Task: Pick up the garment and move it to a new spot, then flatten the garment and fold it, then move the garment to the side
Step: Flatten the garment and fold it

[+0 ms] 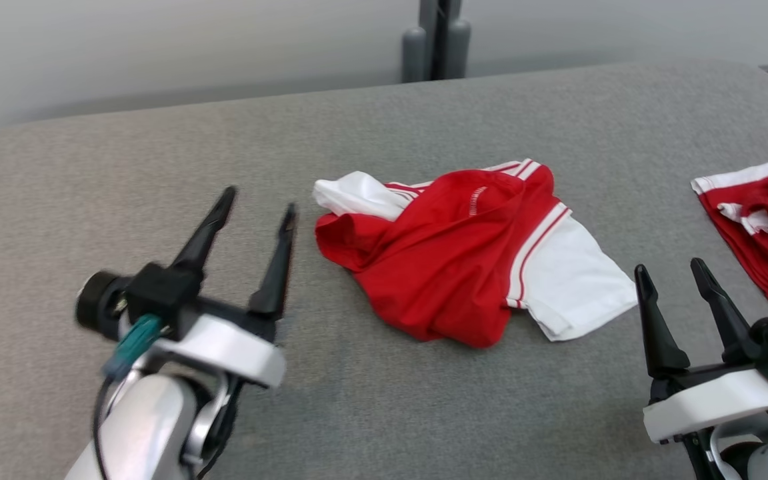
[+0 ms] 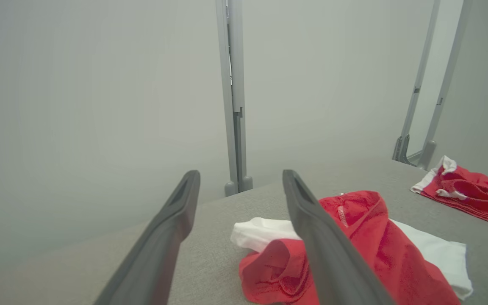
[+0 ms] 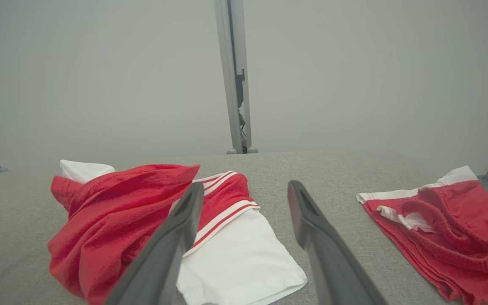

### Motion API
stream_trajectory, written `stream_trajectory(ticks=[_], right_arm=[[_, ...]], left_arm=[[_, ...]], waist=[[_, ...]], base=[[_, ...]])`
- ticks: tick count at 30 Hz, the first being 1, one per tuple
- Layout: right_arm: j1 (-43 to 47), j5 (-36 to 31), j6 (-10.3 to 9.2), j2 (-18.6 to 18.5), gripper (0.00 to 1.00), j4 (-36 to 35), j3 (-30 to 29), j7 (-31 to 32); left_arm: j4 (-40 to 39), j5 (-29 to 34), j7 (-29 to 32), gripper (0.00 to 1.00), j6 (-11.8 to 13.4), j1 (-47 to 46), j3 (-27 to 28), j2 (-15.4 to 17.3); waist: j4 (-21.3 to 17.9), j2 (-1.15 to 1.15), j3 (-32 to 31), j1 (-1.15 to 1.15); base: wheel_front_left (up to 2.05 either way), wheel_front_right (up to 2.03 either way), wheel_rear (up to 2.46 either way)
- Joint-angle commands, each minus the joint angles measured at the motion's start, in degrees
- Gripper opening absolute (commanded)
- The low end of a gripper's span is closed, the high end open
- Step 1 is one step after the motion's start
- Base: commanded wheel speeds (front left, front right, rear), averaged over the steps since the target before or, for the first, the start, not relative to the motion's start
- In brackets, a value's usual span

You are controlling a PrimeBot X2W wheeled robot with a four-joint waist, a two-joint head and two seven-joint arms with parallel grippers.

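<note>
Crumpled red-and-white garment (image 1: pixel 451 267) on grey surface (image 1: pixel 357 413), second garment (image 1: pixel 767 227) far right, left gripper (image 1: pixel 259 201), right gripper (image 1: pixel 669 267) flanking, fingers released

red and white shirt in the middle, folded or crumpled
Crumpled: the shirt lies bunched on the grey surface, red body heaped in wrinkles, one white sleeve out.

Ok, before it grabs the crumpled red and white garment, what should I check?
1. Left claw open and empty: ok.
2. Right claw open and empty: ok.
3. Crumpled red and white garment lying free between the claws: ok.
4. Garment flattened: not ok, bunched.
5. Second red and white garment at the right lying apart from it: ok.
6. Bare grey fabric surface for a new spot: ok.
</note>
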Motion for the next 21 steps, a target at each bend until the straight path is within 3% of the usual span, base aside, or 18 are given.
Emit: stream_trajectory(ticks=[1,11,21], right_arm=[[-1.08,0.11,-0.02,-0.13,1.00,0.22,0.35,-0.06],[-4.37,3.86,-0.02,-0.04,1.00,4.68,3.84,-3.74],[-5.90,7.04,-0.02,-0.03,1.00,10.02,6.33,-7.54]], left_arm=[[0.68,0.67,1.16,1.00,-1.08,-2.54,-1.40,-0.46],[9.68,-1.05,16.32,1.00,-8.43,-13.93,-10.20,-4.43],[19.61,-1.32,24.01,1.00,-11.21,-21.88,-12.78,-4.87]], waist=[[-2.47,0.00,2.04,0.00],[-11.98,0.00,7.08,0.00],[-17.38,0.00,8.79,0.00]], base=[[0.00,0.00,0.00],[0.00,0.00,0.00],[0.00,0.00,0.00]])
